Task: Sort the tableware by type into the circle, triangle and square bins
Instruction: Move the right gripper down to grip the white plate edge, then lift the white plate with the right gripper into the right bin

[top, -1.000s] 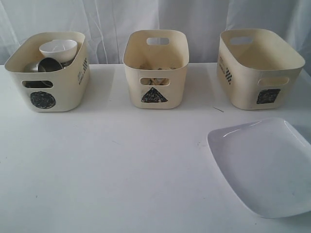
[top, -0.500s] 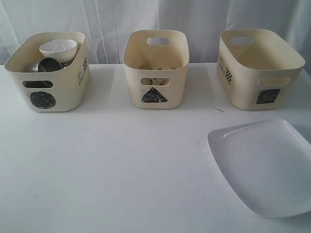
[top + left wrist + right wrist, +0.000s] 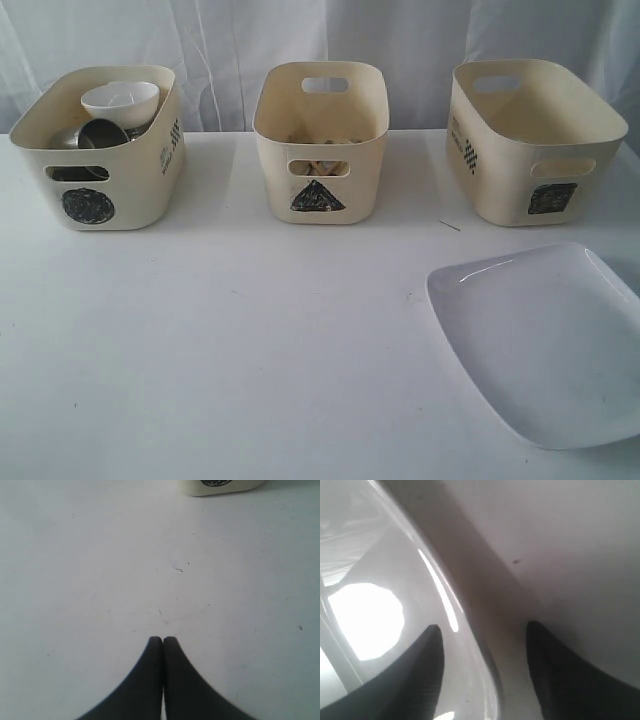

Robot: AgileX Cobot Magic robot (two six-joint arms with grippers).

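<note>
Plate (image 3: 545,345) – large, white and glossy, squarish with rounded corners and a shallow raised rim – lies flat on the white table (image 3: 250,350) at the near right of the exterior view. It sits in front of the square bin (image 3: 500,180), apart from it.

Three alike cream bins with handle slots stand in a row along the far side of the table. The circle bin (image 3: 130,190) on the left holds a white bowl (image 3: 120,102) on top, with a dark steel mug (image 3: 100,134) tipped beside it. The triangle bin (image 3: 275,180) stands in the middle; pale pieces show through its slot, too small to make out.

The right tool (image 3: 484,629) is low at the plate's edge, seen only from its wrist camera. Its two dark fingers (image 3: 420,680) stand wide apart – one above the plate's shiny inner surface, the other above the table just outside the rim. The rim runs between them, and neither finger visibly touches it, so nothing is gripped.

The left tool (image 3: 163,640) hangs above bare table with its two dark fingertips pressed together, closed on nothing. The base of a cream bin with a black scribble shows at the far edge of that wrist view, well apart from the fingertips.
</note>
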